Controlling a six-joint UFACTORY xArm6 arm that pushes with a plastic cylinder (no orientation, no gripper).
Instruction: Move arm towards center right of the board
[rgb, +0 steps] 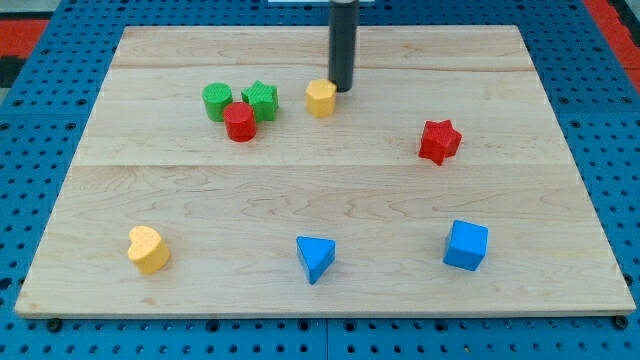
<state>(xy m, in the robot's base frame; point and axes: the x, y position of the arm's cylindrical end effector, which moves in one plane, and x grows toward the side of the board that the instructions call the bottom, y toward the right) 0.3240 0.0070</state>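
Note:
My tip (342, 90) is the lower end of a dark rod that comes down from the view's top, near the top middle of the wooden board (560, 200). It stands just right of a yellow hexagonal block (320, 98), close to or touching it. A red star block (439, 141) lies at the centre right, well to the right of and below the tip.
A green cylinder (217, 101), a green star (260, 99) and a red cylinder (239, 121) cluster at the upper left. A yellow heart (148, 249), a blue triangle (316, 257) and a blue cube (466, 245) lie along the bottom. Blue pegboard (610, 120) surrounds the board.

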